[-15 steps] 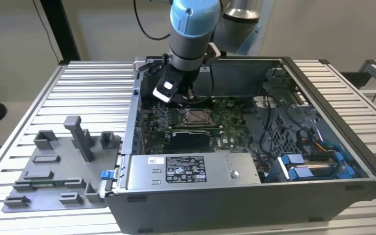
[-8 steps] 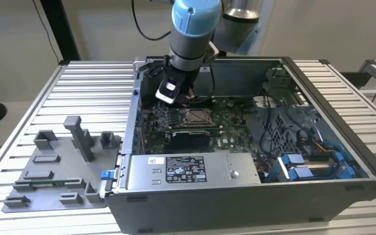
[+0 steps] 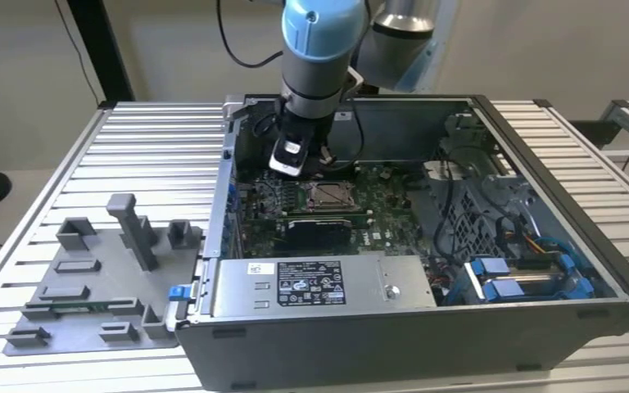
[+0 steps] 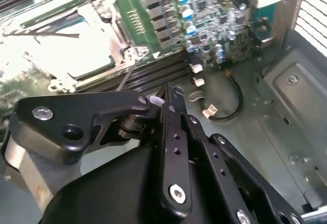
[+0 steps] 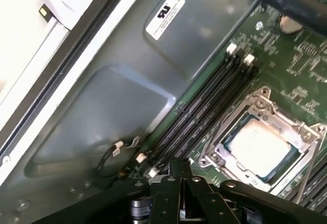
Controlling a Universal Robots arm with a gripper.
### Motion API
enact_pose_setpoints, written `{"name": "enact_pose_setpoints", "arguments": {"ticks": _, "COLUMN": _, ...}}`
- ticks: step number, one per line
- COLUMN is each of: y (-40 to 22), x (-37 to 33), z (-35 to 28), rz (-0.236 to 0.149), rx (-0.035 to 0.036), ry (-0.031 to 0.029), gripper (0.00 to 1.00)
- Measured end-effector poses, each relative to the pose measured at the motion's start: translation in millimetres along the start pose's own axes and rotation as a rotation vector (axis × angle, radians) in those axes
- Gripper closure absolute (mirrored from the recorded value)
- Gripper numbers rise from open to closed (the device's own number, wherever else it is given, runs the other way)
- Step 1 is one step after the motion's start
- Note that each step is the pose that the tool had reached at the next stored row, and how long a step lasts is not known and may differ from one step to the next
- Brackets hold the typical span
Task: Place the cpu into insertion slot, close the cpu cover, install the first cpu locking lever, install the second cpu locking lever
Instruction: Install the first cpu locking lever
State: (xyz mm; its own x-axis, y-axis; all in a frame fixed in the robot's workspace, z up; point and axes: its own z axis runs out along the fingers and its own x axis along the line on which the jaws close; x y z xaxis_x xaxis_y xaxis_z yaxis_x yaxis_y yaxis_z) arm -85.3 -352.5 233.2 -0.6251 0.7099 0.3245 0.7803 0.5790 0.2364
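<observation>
1. Where the blue-and-grey arm (image 3: 314,49) stands down into the open computer case (image 3: 402,348), the gripper (image 3: 291,162) hangs low over the green motherboard (image 3: 393,205). Its black fingertips (image 4: 171,94) are drawn together with nothing between them, and they meet the same way in the first wrist view.
2. The gripper is just beside the insertion slot (image 3: 311,195), toward the case's far wall and the exterior view's left, and apart from it.
3. The cpu (image 5: 260,145) lies flat in that slot with its pale metal top upward.
4. The cpu cover (image 5: 230,127) is down over the chip, and its silvery frame borders the chip's edges.
5. A thin wire locking lever (image 4: 125,75) angles out from a corner of the socket across the neighbouring slots. I cannot tell whether it is latched.
6. Long black memory slots (image 5: 204,112) run alongside the socket, between it and the case's grey far wall (image 5: 117,106), where a short black cable (image 5: 108,156) lies.
7. A grey power supply (image 3: 314,282) with a white label lies along the case's near wall, and blue drive brackets (image 3: 511,278) fill the near corner on the exterior view's right.
8. The case stands on a slatted metal bench (image 3: 151,147). A grey fixture plate (image 3: 85,315) with upright blocks lies at the bench's near corner on the exterior view's left, just beside the case.
</observation>
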Motion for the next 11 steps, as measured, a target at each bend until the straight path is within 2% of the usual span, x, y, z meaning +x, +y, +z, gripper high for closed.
{"name": "enact_pose_setpoints", "arguments": {"ticks": 2, "y": 0.0, "x": 0.0, "z": 0.1, "rz": -0.026, "rx": -0.0181, "ry": -0.0191, "gripper": 1.0}}
{"name": "enact_pose_setpoints", "arguments": {"ticks": 3, "y": 0.0, "x": 0.0, "z": 0.1, "rz": -0.038, "rx": -0.0254, "ry": -0.0266, "gripper": 1.0}}
{"name": "enact_pose_setpoints", "arguments": {"ticks": 4, "y": 0.0, "x": 0.0, "z": 0.1, "rz": -0.053, "rx": -0.0313, "ry": -0.0334, "gripper": 1.0}}
{"name": "enact_pose_setpoints", "arguments": {"ticks": 5, "y": 0.0, "x": -0.1, "z": 0.2, "rz": -0.068, "rx": -0.0315, "ry": -0.0353, "gripper": 1.0}}
{"name": "enact_pose_setpoints", "arguments": {"ticks": 9, "y": 0.0, "x": -0.1, "z": 0.2, "rz": -0.139, "rx": -0.0166, "ry": -0.0236, "gripper": 1.0}}
{"name": "enact_pose_setpoints", "arguments": {"ticks": 11, "y": -0.1, "x": -0.1, "z": 0.2, "rz": -0.174, "rx": -0.0112, "ry": -0.0199, "gripper": 1.0}}
